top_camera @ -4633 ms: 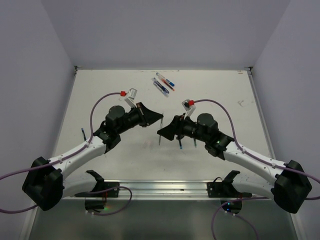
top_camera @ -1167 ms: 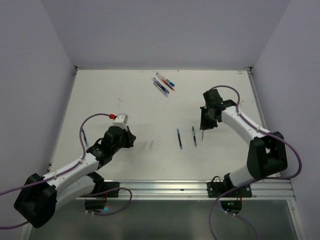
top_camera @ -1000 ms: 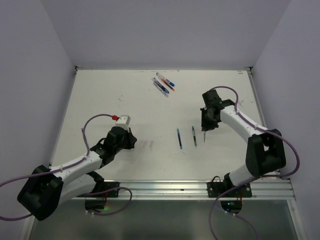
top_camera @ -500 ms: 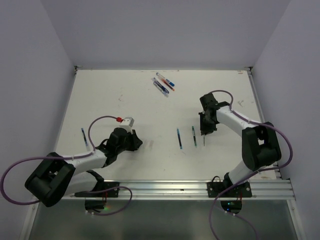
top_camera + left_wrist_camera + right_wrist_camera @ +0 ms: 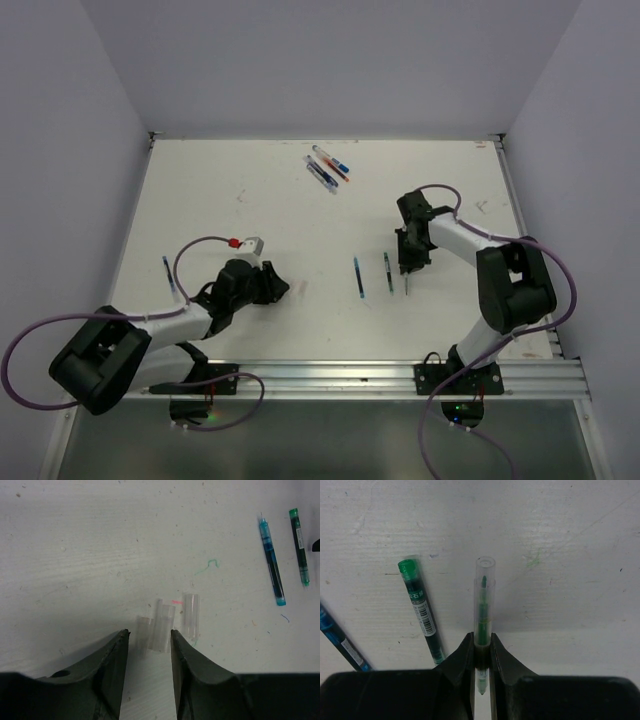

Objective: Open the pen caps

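Note:
Three short clear pen caps (image 5: 164, 627) lie side by side on the white table, right at the tips of my left gripper (image 5: 148, 632). Its jaws stand open and hold nothing. My right gripper (image 5: 480, 636) is shut on a thin pen (image 5: 484, 605) with a clear barrel and green refill; its pointed tip shows behind the fingers. In the top view the left gripper (image 5: 278, 288) is at the near left and the right gripper (image 5: 407, 266) is right of centre. A green pen (image 5: 388, 271) and a blue pen (image 5: 358, 277) lie just left of the right gripper.
Several more pens (image 5: 328, 168) lie in a cluster at the back centre of the table. A single blue pen (image 5: 167, 272) lies near the left edge. The green pen (image 5: 422, 612) lies close beside the held one.
My left gripper has opened, with the clear caps lying at its tips. My right gripper has carried its pen to the right, down beside the two loose pens.

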You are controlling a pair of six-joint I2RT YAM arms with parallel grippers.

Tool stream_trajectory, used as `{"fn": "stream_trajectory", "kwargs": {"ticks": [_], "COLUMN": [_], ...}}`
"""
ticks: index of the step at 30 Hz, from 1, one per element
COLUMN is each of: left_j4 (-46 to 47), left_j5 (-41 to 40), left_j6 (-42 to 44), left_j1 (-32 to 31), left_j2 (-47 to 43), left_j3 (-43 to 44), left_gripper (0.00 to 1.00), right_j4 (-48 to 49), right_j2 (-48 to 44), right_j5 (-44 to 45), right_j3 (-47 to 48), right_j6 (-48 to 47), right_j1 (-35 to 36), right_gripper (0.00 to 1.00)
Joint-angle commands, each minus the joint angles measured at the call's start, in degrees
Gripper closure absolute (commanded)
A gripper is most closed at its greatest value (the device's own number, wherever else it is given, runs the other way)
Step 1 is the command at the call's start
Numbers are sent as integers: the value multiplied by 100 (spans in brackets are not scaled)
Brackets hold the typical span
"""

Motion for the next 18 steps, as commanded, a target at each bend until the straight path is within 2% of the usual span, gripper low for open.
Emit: {"fn": "stream_trajectory", "kwargs": {"ticks": [1, 4, 6, 10, 15, 18], "left_j4": [-220, -607, -853, -1687, -2452, -2884], "left_j5": [-164, -454, -630, -1051, -1281, -1395], "left_j6": [-22, 31, 40, 180, 400, 514], "left_j1": [43, 34, 43, 51, 122, 192], "left_j2": [-206, -487, -758, -1208, -1629, -1770], "left_j3": [-43, 89, 212, 536, 1099, 1415], "left_gripper": [55, 51, 45, 20, 18, 18], "right_j4": [221, 256, 265, 282, 247, 204], "right_j2": [38, 47, 47, 47, -75, -470], "right_j5": [-112, -103, -103, -77, 38, 108], "right_j3": [-30, -12, 5, 5, 5, -12], "right_j6": [-114, -96, -79, -79, -70, -26], "right_j1": [63, 133, 186, 221, 230, 257], "right_gripper": [92, 86, 77, 70, 66, 61]}}
